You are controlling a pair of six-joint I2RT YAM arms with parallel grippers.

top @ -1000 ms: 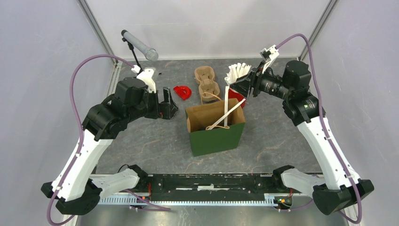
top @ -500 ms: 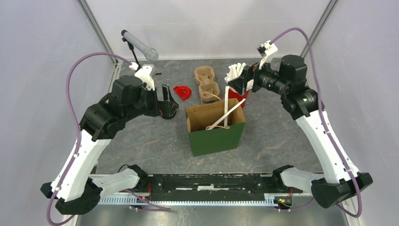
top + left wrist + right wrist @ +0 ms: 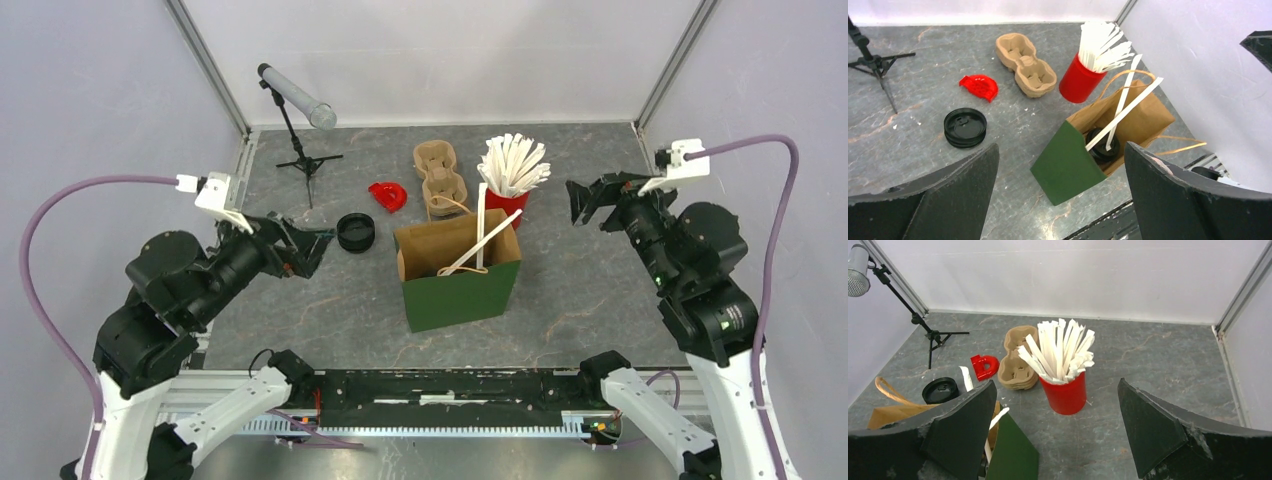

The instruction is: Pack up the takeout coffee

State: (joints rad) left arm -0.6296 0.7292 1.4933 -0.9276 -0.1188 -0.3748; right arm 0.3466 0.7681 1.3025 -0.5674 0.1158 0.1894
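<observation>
**Both grippers open and empty; cup sits inside the bag at mid-frame**

In the top view a paper bag [image 3: 461, 282], green on its near face and brown inside, stands upright at the middle of the grey table [image 3: 600, 290]. The left wrist view looks down into its open mouth: a coffee cup with a black lid [image 3: 1102, 146] sits at the bottom, and two white straws [image 3: 1124, 111] lean out of the opening.

The left gripper [image 3: 315, 250] hangs at left of centre, above the table, well apart from the bag. Its fingers are spread wide with nothing between them. The right gripper [image 3: 596, 197] hangs at right of centre, also spread wide and empty.

Behind the bag, toward the upper middle of the frame, stands a red cup [image 3: 506, 206] full of white straws. Left of it lies a cardboard cup carrier [image 3: 440, 178], then a small red plastic piece [image 3: 388, 196]. A black lid [image 3: 355, 232] lies flat just left of the bag's far corner. A microphone on a tripod stand [image 3: 296, 98] occupies the upper left.
</observation>
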